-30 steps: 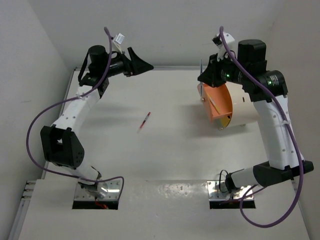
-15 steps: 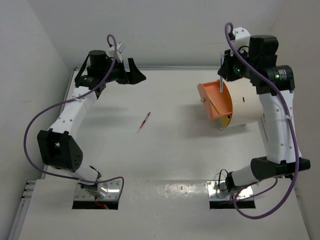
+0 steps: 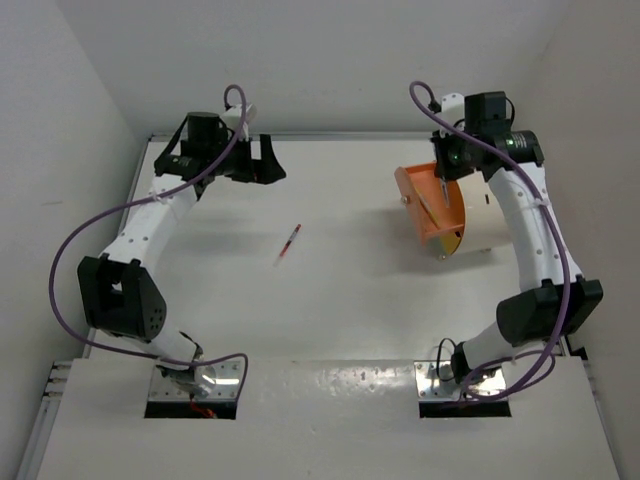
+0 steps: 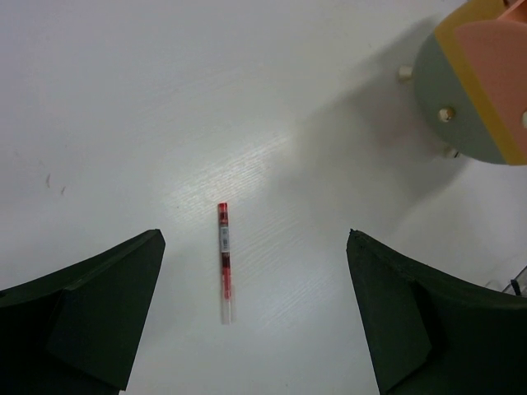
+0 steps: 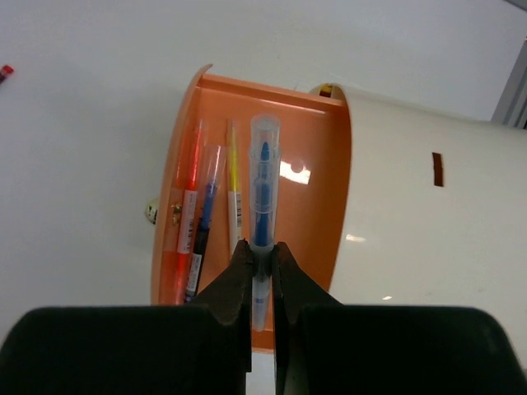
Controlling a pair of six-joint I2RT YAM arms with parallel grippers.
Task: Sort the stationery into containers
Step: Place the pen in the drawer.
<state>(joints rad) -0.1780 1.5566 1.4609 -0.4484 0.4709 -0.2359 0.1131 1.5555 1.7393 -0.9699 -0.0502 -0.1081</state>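
A cream drum container (image 3: 495,215) lies at the right with its orange drawer (image 3: 432,205) slid out. My right gripper (image 3: 441,178) hovers over the drawer (image 5: 317,206), shut (image 5: 261,251) on a blue pen (image 5: 263,177) that points along it. An orange-red pen (image 5: 188,214), a dark blue pen (image 5: 203,218) and a yellow pen (image 5: 234,185) lie inside. A red pen (image 3: 289,242) lies on the table's middle. My left gripper (image 3: 268,162) is open and empty at the far left, above the table; the red pen (image 4: 224,259) lies below its jaws (image 4: 255,239).
White walls close the table at the back and on both sides. The drum (image 5: 428,214) fills the right side. Its front disc (image 4: 461,99) shows at the top right of the left wrist view. Purple cables loop along both arms.
My right gripper has swung in over the open drawer with the blue pen, now in line with it. My left gripper has tilted down towards the table. The red pen has not moved.
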